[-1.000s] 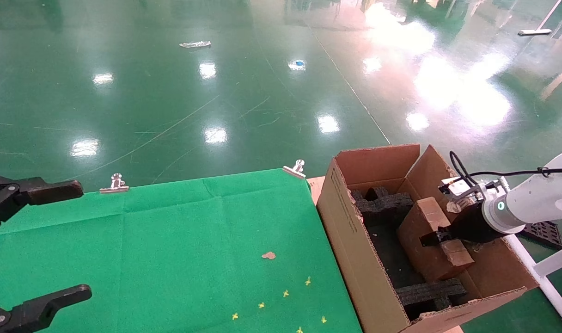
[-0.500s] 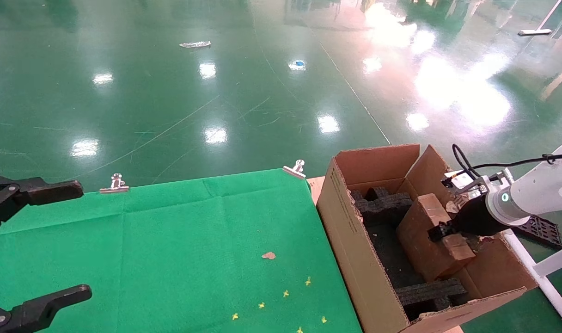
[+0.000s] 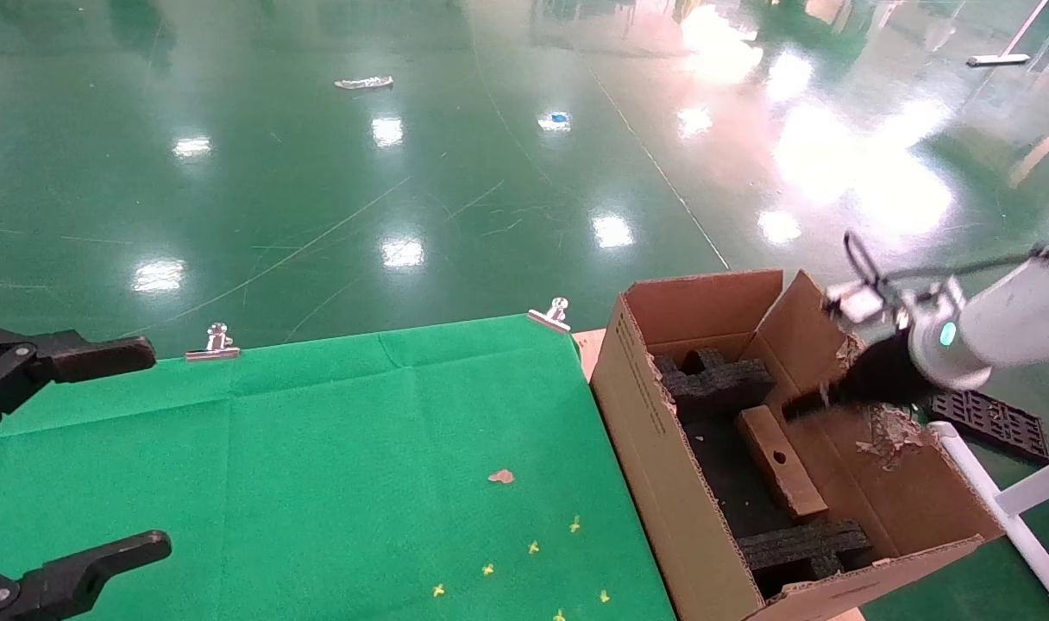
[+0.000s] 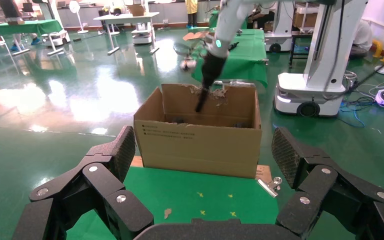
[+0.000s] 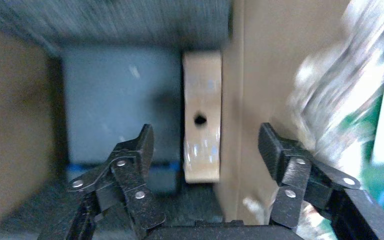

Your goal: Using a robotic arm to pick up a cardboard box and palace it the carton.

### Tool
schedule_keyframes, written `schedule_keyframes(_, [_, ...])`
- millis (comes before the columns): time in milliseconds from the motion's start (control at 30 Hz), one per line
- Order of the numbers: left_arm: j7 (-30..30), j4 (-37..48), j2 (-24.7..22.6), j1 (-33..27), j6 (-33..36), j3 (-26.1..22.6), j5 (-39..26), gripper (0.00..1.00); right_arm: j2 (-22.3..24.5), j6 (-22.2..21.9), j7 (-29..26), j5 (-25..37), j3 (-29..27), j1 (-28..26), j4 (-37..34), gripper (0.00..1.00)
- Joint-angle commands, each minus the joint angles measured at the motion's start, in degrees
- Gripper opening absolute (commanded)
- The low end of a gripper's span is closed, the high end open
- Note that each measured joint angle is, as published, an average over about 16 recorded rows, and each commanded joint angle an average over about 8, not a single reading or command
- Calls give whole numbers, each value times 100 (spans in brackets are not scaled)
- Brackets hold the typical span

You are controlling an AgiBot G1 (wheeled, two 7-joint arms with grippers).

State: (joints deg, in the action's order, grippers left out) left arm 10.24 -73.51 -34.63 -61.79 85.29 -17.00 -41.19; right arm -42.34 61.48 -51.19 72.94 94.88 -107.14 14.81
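Below the right gripper point(image 5: 207, 150), deep inside the carton point(image 3: 662, 483), the cardboard box point(image 3: 780, 461) lay free on its narrow edge, against the carton's right-hand inner wall and between the two black foam blocks point(image 3: 714, 379). Right gripper fingers point(image 5: 130, 155) were spread wide, well clear of the box on either side and holding nothing; a small dark hole showed in the box's upward face. The robotic arm point(image 3: 999, 332) reached in from the right, its black wrist over the carton's torn right flap point(image 3: 887, 427). Far to the left of it, the left gripper point(image 4: 200, 165) hung parked over the green cloth point(image 3: 317, 474), fingers likewise apart and empty.
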Motion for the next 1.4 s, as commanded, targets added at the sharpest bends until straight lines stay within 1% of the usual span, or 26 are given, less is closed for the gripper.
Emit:
schedule_keyframes(33, [0,0,0,0,0,-1,0,100,23,51,83,-22,-31,-167,20,100])
schedule_keyframes(233, [-1,0,1,-1,-1,-3,2,100,351,308,360,-6,-201,-1375,646,100])
schedule_keyframes(333, [-2,0,1,-1,-2,-4,2,100,583,379,393,32,-292,-1946,1159,100])
schedule_keyframes(400, [-2,0,2,-1,-2,-4,3,100,768,373,354,64,-345,-2234,1576,100])
schedule_keyframes(533, [-3,0,2,-1,-2,-5,4,100,1132,289,134,118,-409,-2559,2393,100])
schedule_keyframes(667, [-3,1,3,-1,-3,-5,5,100,1364,216,-68,104,-470,-2647,2934,100])
schedule_keyframes(767, [-4,2,3,-1,-4,-5,6,100,1441,222,-91,45,-589,-2615,3166,100])
schedule_keyframes(900, [-5,4,3,-2,-3,-6,7,100,1439,311,81,-102,-920,-2312,3355,100])
schedule_keyframes(1400, [-8,7,4,-5,-3,-11,9,100,1254,862,1117,-887,-2740,-517,4014,100])
